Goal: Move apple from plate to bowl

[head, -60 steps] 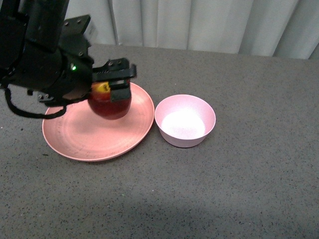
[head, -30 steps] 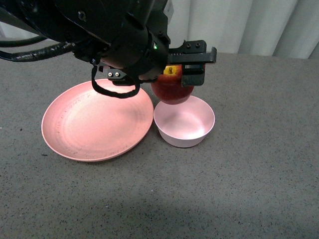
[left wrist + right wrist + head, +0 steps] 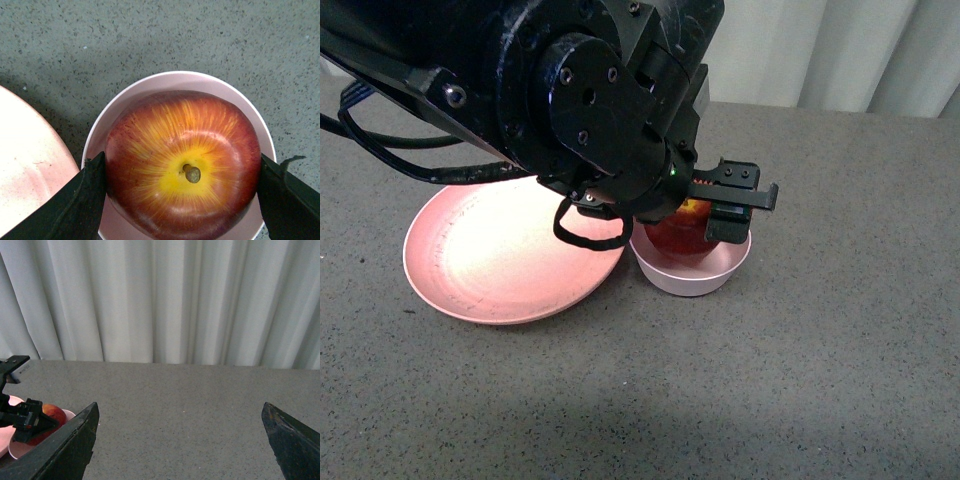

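My left gripper (image 3: 705, 215) is shut on the dark red apple (image 3: 682, 232) and holds it low inside the small pale pink bowl (image 3: 692, 272). In the left wrist view the apple (image 3: 182, 165), stem and yellow patch up, fills the bowl (image 3: 150, 86), with one black finger on each side of it. The wide salmon-pink plate (image 3: 490, 260) lies bare just left of the bowl; its edge shows in the left wrist view (image 3: 25, 160). My right gripper (image 3: 180, 440) is open and empty, far from the bowl, over grey table. The right wrist view shows the apple (image 3: 52, 416) at its left edge.
The table (image 3: 820, 350) is a grey speckled surface. White curtains (image 3: 820, 50) hang behind its far edge. My left arm's black body (image 3: 550, 100) covers the far left of the table and part of the plate.
My left gripper has carried the apple from over the plate rightward to over the bowl, then lowered it into the bowl. The plate is now bare.
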Controlling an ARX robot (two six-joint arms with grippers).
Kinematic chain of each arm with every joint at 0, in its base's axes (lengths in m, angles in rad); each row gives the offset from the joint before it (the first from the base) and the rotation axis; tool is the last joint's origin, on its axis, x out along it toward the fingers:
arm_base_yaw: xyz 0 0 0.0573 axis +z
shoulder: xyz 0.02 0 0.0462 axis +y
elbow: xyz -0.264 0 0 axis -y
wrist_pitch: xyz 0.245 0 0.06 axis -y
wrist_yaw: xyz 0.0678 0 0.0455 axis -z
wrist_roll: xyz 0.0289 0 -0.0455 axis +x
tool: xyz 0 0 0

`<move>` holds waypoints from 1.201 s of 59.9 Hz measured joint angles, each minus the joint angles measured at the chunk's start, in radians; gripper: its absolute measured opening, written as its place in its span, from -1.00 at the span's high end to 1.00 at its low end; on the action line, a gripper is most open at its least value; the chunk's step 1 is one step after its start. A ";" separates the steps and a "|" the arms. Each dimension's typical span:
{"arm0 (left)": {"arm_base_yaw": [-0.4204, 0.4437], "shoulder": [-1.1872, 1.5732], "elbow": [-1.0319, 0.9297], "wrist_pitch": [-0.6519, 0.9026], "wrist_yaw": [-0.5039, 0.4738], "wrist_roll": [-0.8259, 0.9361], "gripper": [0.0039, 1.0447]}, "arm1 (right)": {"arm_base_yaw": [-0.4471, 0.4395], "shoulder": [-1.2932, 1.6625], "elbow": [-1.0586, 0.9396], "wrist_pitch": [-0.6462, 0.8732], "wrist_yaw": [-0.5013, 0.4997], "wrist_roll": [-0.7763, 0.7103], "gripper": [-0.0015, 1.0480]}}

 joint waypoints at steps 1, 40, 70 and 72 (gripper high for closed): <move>0.000 0.004 0.002 -0.002 0.000 0.001 -0.44 | 0.000 0.000 0.000 0.000 0.000 0.000 -0.82; -0.011 -0.019 -0.026 0.024 0.043 0.043 -0.88 | 0.000 0.000 0.000 0.000 0.000 0.000 -0.82; 0.122 -0.310 -0.370 0.306 -0.147 0.056 -0.88 | 0.000 0.000 0.000 0.000 0.000 0.000 -0.82; 0.135 -0.327 -0.398 0.319 -0.159 0.053 -0.88 | 0.000 0.000 0.000 0.000 0.000 0.000 -0.82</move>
